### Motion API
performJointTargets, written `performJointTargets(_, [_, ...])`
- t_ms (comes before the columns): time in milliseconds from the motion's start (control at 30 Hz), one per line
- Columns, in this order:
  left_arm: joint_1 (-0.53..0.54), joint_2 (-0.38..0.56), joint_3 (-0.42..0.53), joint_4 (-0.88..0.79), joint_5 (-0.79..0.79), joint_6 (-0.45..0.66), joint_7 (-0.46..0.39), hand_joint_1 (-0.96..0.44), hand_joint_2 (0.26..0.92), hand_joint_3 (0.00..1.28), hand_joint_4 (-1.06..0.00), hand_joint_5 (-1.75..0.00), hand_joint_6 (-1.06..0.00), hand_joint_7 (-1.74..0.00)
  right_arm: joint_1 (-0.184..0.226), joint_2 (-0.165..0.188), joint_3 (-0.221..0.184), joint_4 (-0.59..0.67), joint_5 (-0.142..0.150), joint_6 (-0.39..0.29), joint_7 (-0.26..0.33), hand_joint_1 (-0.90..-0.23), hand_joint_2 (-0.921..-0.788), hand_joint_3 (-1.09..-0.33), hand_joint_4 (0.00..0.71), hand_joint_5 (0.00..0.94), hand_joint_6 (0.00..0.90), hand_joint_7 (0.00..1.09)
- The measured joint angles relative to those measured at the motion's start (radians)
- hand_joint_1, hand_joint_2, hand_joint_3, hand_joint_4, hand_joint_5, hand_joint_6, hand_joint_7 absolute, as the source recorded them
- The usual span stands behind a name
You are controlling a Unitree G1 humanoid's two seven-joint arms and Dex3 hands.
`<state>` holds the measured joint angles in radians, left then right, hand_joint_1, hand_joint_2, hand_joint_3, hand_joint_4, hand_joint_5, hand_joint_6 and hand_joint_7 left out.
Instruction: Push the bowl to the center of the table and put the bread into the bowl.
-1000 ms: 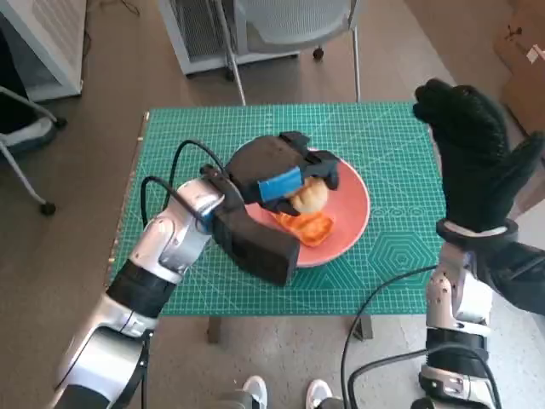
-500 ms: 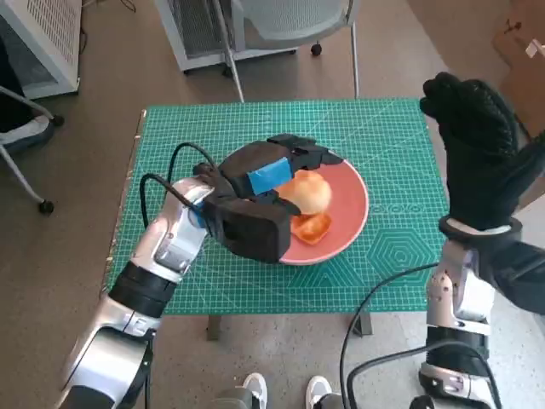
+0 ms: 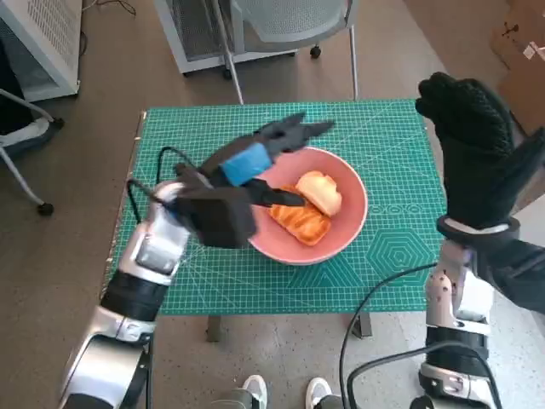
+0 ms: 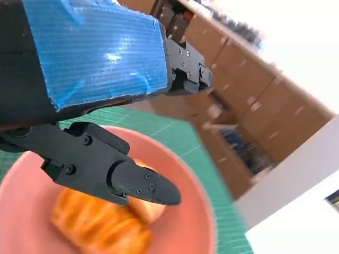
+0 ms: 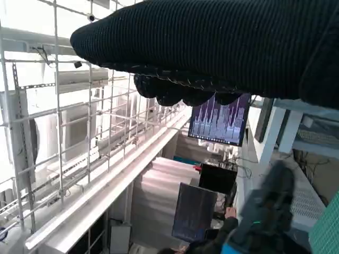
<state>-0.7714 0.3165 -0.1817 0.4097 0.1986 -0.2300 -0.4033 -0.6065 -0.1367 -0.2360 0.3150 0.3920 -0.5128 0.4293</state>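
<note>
Hovering left robot hand (image 3: 255, 162) spread, empty | bread (image 3: 308, 204) in bowl (image 3: 349, 223): soft, light (grip sides gently) | right robot hand (image 3: 477, 153) spread, empty.

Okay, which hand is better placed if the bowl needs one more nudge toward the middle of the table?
Probably the left hand: it hovers open at the bowl. The right hand is raised off the table's edge.
</note>
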Motion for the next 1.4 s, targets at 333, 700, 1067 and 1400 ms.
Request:
performJointTargets(333, [0.091, -0.057, 0.153, -0.122, -0.285, -0.022, -0.028, -0.66, 0.921, 0.22, -0.04, -0.01, -0.24, -0.06, -0.023, -0.009, 0.001, -0.006, 0.000, 0.025, -0.001, -0.572, -0.921, -0.554, 0.444, 0.004, 0.453, 0.00])
performJointTargets(700, [0.165, -0.203, 0.257, -0.262, -0.534, -0.043, -0.001, -0.57, 0.921, 0.21, -0.02, 0.00, -0.22, -0.06, -0.078, -0.014, 0.004, 0.001, -0.008, 0.041, -0.013, -0.588, -0.921, -0.538, 0.442, 0.001, 0.459, 0.00])
performJointTargets(1067, [0.193, -0.233, 0.281, -0.318, -0.565, -0.042, 0.014, -0.51, 0.921, 0.19, 0.00, 0.00, -0.16, -0.05, -0.094, -0.015, 0.015, 0.021, -0.045, 0.041, -0.027, -0.587, -0.921, -0.537, 0.433, 0.002, 0.467, 0.01])
performJointTargets(1400, [0.206, -0.215, 0.295, -0.342, -0.563, -0.005, 0.026, -0.49, 0.921, 0.20, 0.00, 0.00, -0.15, -0.07, -0.106, -0.015, 0.025, 0.026, -0.045, 0.045, -0.031, -0.589, -0.921, -0.536, 0.436, 0.003, 0.469, 0.01])
